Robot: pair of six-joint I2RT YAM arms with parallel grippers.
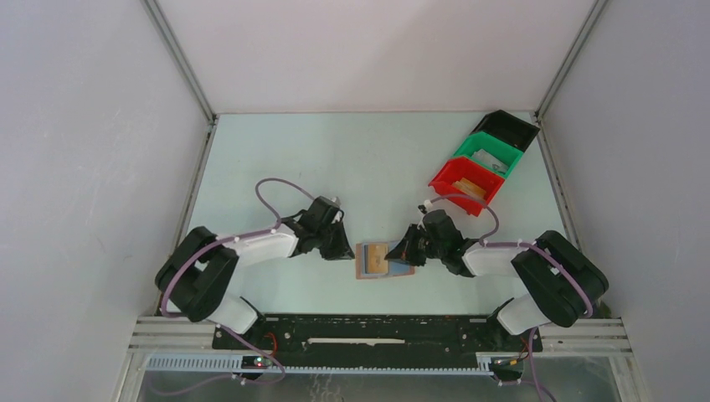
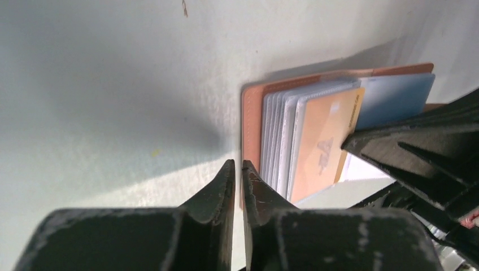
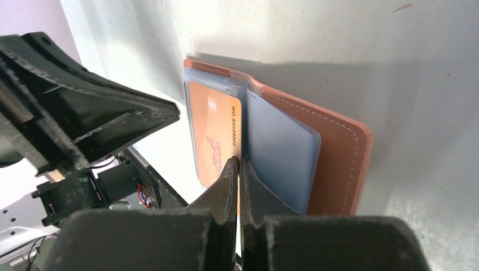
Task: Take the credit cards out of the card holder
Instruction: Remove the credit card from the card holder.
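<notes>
The brown card holder [image 1: 362, 270] lies open flat on the table between both arms. In the left wrist view it [image 2: 251, 107] shows a fan of clear sleeves [image 2: 277, 135], with a tan card [image 2: 322, 147] in the top one. My right gripper [image 3: 238, 162] is shut on the tan card's [image 3: 214, 130] near edge, beside the blue-grey card [image 3: 279, 152] and brown cover [image 3: 339, 164]. My left gripper [image 2: 238, 166] sits at the holder's left edge, its jaws parted by a narrow slit with nothing in it. No black card shows.
Red [image 1: 465, 184], green [image 1: 488, 155] and black [image 1: 506, 130] bins stand in a row at the back right. White walls close the table on three sides. The arm bases and a black rail [image 1: 377, 331] line the near edge.
</notes>
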